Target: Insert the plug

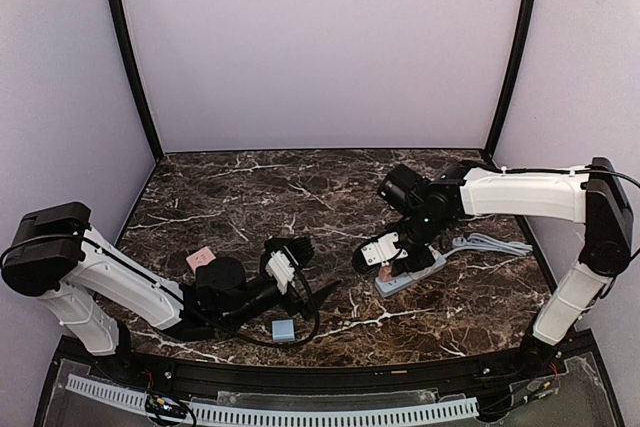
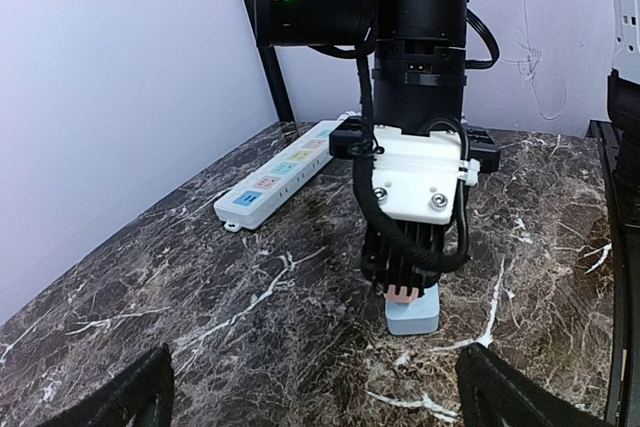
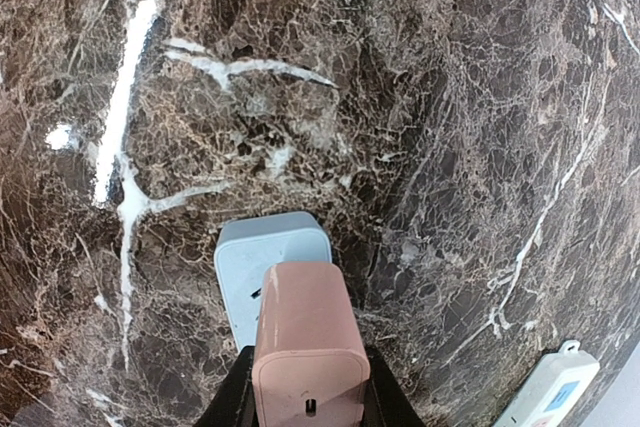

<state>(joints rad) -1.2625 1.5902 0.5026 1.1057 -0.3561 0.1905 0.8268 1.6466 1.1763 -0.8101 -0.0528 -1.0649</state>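
My right gripper (image 1: 386, 265) (image 3: 306, 399) is shut on a pink plug (image 3: 308, 337) (image 2: 403, 294), gripping it by its sides. The plug hangs directly over a light-blue socket block (image 3: 262, 252) (image 2: 414, 315) that lies on the marble table. It covers part of the block's top face, and I cannot tell whether it touches the block. In the left wrist view the right gripper (image 2: 405, 282) points straight down at the block. My left gripper (image 1: 287, 262) (image 2: 320, 397) stands open and empty, raised over the table, facing the block from some distance.
A white box with coloured lids lies just beyond the block, and the block's grey cable (image 1: 490, 244) runs right. A second light-blue cube (image 1: 283, 329) and a pink piece (image 1: 200, 258) lie near the left arm.
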